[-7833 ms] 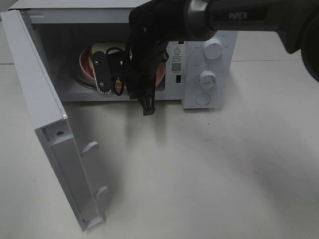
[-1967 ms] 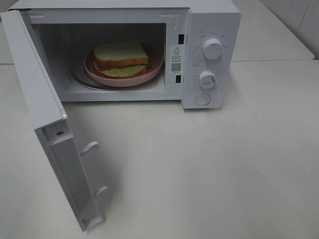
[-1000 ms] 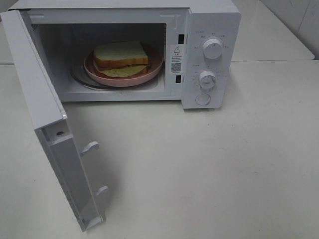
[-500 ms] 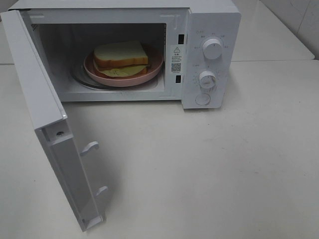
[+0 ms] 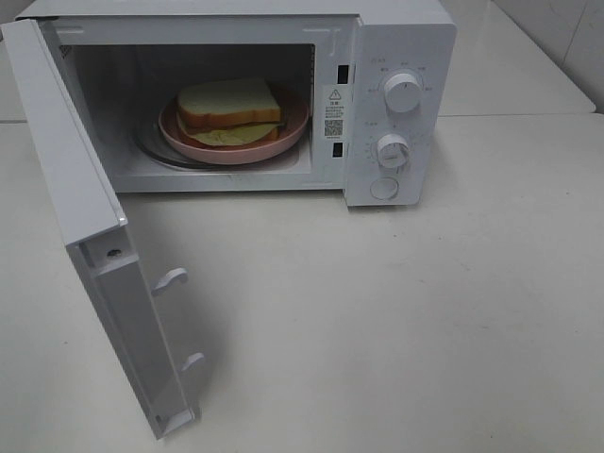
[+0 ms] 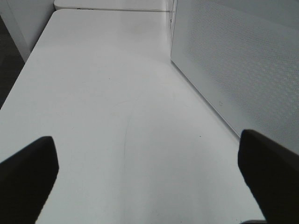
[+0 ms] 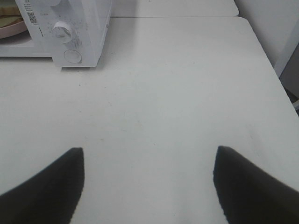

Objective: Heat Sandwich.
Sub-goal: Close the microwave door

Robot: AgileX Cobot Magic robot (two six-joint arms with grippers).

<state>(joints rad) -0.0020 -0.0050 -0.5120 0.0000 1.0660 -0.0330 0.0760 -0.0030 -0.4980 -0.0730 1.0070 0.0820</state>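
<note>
Your sandwich (image 5: pixel 229 106) lies on the plate (image 5: pixel 236 151) inside the microwave (image 5: pixel 396 38), so loading looks done, but the door (image 5: pixel 85 208) stands wide open. Both tools are empty, jaws spread wide. The left tool (image 6: pixel 148 169) hovers over the tabletop (image 5: pixel 425 311) beside the door's outer face, and the right tool (image 7: pixel 149 179) is well back from the microwave. Next, push the door shut from outside, then turn a knob (image 5: pixel 403 92) to start heating.

I'm looking across a white table (image 5: pixel 425 330), soft even light washing over it; a pale tiled wall (image 5: pixel 576 38) is rising at two o'clock, dark floor (image 6: pixel 5 70) showing past the table's edge.
</note>
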